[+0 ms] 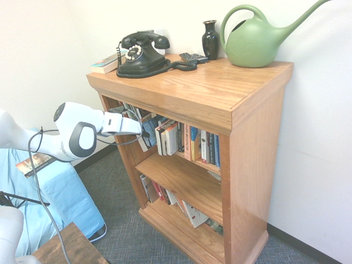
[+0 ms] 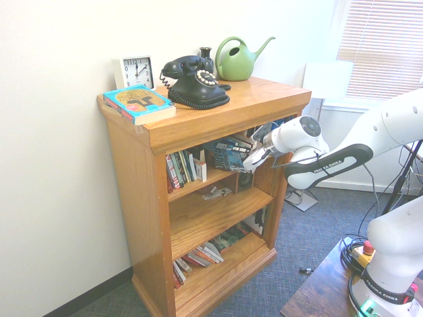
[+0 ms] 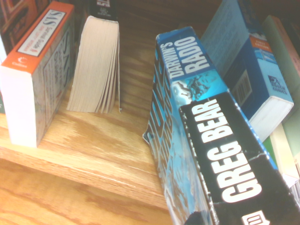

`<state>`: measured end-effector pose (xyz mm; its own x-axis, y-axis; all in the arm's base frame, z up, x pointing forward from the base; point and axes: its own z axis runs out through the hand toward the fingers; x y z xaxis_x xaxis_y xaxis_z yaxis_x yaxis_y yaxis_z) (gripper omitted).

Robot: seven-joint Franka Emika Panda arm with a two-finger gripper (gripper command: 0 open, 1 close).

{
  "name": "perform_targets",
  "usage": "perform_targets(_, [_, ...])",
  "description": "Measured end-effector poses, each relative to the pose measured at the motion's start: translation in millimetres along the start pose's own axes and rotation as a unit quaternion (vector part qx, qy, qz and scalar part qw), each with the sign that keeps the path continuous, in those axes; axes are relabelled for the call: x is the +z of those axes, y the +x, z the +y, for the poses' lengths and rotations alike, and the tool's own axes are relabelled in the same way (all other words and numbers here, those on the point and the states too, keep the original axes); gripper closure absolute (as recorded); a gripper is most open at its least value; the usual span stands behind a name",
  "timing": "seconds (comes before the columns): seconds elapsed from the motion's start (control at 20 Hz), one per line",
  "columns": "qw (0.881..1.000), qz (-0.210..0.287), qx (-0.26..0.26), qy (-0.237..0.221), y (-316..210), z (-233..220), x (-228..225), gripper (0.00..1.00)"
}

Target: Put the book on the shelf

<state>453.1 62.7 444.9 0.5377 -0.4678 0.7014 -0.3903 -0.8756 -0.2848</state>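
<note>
1. Jaws of the gripper (image 2: 253, 157) are clamped on the blue Greg Bear paperback (image 3: 206, 136), at the oak bookcase's (image 2: 264, 99) top tier
2. Slide it upright into the gap beside the orange-spined book (image 3: 35, 75)

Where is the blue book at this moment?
The blue book is held in the claw at the front of the shelf's top tier, in the second exterior view, tilted in the gap between the standing books and those on the other side.

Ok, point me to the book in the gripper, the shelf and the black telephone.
book (image 3: 220, 154): wrist view, on its black spine.
shelf (image 1: 220, 88): first exterior view, on its bare top plank.
black telephone (image 2: 193, 82): second exterior view, on its body.
</note>
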Motion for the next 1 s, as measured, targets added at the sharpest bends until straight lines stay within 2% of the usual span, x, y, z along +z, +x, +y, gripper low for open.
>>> perform_targets(0.55, [1.0, 0.01, -0.021, 0.001, -5.5, -23.5, 34.8, 1.0])
perform_targets(1.0, [0.999, 0.037, -0.031, 0.008, -3.6, -48.3, 64.1, 1.0])
